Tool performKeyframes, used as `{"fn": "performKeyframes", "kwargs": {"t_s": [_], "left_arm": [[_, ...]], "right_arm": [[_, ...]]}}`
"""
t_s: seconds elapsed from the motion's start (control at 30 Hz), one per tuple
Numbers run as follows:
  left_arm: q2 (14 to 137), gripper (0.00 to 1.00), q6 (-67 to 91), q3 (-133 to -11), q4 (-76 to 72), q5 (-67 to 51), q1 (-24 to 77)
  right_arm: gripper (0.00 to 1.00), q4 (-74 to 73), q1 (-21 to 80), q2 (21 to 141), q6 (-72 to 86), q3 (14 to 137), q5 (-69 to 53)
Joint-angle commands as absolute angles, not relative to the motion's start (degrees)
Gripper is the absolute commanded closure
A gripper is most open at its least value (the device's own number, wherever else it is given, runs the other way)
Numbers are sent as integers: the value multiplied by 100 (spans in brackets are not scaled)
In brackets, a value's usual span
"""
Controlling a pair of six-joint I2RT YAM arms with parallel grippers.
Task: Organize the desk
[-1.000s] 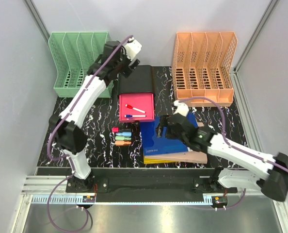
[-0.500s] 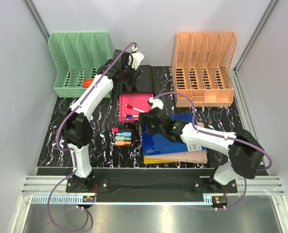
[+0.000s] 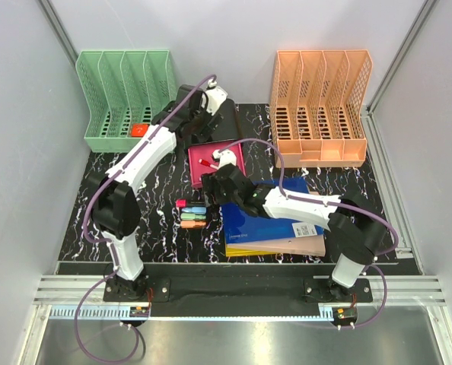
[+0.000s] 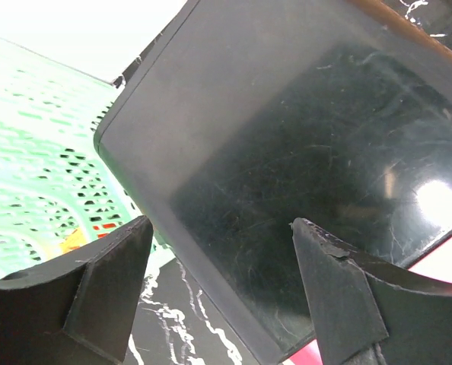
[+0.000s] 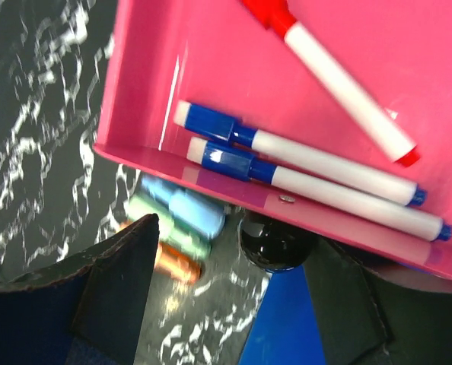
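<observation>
The desk point(image 3: 154, 190) is a black marble-veined top. A pink tray point(image 3: 237, 160) on it holds a red marker point(image 5: 340, 84) and two blue markers point(image 5: 310, 163). A black flat case point(image 3: 227, 122) lies just behind the tray. My left gripper point(image 3: 205, 125) is open, low over the case's left edge point(image 4: 287, 152), with nothing between its fingers point(image 4: 112, 281). My right gripper point(image 3: 212, 182) is open and empty above the tray's near edge point(image 5: 226, 289). Several highlighters point(image 3: 192, 214) lie left of a blue book point(image 3: 268, 220).
A green file rack point(image 3: 127, 99) stands back left with a red item point(image 3: 140, 130) in it. An orange rack point(image 3: 321, 106) stands back right. Tan and yellow books point(image 3: 302, 245) lie under the blue one. A black round object point(image 5: 275, 242) sits under the tray's edge.
My right gripper has moved left from the blue book to the pink tray's near edge. My left gripper has come down and nearer over the black case.
</observation>
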State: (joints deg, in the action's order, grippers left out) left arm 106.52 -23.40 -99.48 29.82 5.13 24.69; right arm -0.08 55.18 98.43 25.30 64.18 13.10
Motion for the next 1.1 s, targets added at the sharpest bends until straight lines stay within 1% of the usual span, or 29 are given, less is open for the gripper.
{"fn": "performKeyframes", "kwargs": {"t_s": [0.0, 0.17, 0.4, 0.6, 0.8, 1.07], "left_arm": [[10793, 21, -2768, -9457, 3841, 773, 2654], [10863, 21, -2883, -9387, 3981, 765, 2698], [10802, 21, -2962, -9299, 4078, 747, 2698], [10670, 21, -2918, -9229, 4122, 668, 2689], [10574, 23, -2830, -9176, 4131, 528, 2663], [10442, 23, -2812, -9027, 4140, 440, 2663]], "right_arm": [[18, 580, 5493, 9888, 1978, 6978, 1766], [18, 686, 5484, 9975, 1609, 7215, 1968], [18, 773, 5362, 10405, 1345, 7567, 2021], [18, 1221, 5221, 10670, 976, 7664, 2188], [18, 1994, 5186, 10889, 528, 7725, 2522], [18, 2469, 5186, 11285, 282, 7928, 2830]]}}
